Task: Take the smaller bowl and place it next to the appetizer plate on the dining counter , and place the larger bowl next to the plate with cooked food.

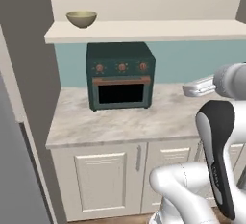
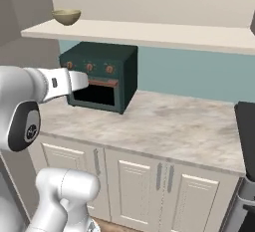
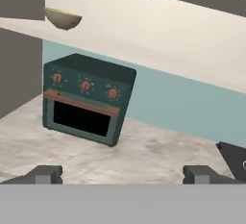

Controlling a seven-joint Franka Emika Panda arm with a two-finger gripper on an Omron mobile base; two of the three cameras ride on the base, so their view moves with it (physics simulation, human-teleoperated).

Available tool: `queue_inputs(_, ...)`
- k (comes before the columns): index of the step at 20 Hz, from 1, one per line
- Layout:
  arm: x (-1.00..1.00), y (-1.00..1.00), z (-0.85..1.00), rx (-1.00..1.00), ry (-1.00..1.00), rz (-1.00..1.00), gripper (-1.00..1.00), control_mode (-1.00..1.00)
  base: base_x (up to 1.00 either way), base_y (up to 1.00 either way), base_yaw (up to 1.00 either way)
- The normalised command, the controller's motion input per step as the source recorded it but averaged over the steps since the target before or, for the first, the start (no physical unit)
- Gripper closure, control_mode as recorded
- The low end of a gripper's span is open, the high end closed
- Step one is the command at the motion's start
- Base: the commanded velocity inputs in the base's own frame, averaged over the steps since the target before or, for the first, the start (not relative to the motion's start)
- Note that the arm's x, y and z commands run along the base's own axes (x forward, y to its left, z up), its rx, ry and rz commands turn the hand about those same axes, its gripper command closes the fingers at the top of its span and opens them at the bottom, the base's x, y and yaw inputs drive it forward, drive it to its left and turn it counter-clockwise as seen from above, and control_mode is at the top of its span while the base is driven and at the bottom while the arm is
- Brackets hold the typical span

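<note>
Small olive-tan bowl point(image 1: 81, 18) resting upright on a cream wall shelf point(image 1: 158, 31), near that shelf's left end, directly above a dark green toaster oven point(image 1: 120, 76). Seen again in the right base view as the smaller bowl point(image 2: 66, 16) at the shelf's point(image 2: 149, 34) near-left end, and in the hand view point(image 3: 62, 18) at upper left, tilted with the camera's roll. Toaster oven point(image 2: 99, 76) standing on a pale marbled surface point(image 1: 144, 119), pushed back against the teal wall, three copper-coloured knobs across its front and a copper handle over a dark glass door. White cabinet doors point(image 1: 101, 177) below the surface, with slim metal handles. Claw point(image 3: 122, 175) spread wide, holding nothing, fingertips point(image 3: 45, 174) far apart at the bottom of the hand view, hanging over the marbled surface point(image 3: 144, 155) to the right of the oven point(image 3: 86, 98) and well below the bowl. Claw end of the arm point(image 1: 198, 87) at the right edge of the left base view, level with the oven's door; in the right base view the same white hand point(image 2: 69, 82) overlapping the oven's front. Well apart from the bowl, no contact with oven or surface visible.
</note>
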Motion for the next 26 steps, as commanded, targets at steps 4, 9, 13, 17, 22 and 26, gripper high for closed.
queue_inputs(4,0.0,0.0,0.0,0.0,0.0,0.0,-1.0,1.0,0.97,0.02,0.05)
queue_inputs(9,0.0,0.0,0.0,0.0,0.0,0.0,-1.0,1.0,0.71,0.28,0.03)
queue_inputs(13,0.0,0.0,0.0,0.0,0.0,0.0,-1.0,1.0,0.55,0.58,0.02)
queue_inputs(17,0.0,0.0,0.0,0.0,0.0,0.0,-1.0,1.0,0.41,0.69,0.0)
queue_inputs(22,0.0,0.0,0.0,0.0,0.0,0.0,-1.0,1.0,0.14,0.62,0.0)
queue_inputs(26,0.0,0.0,0.0,0.0,0.0,0.0,-1.0,1.0,0.16,0.61,0.0)
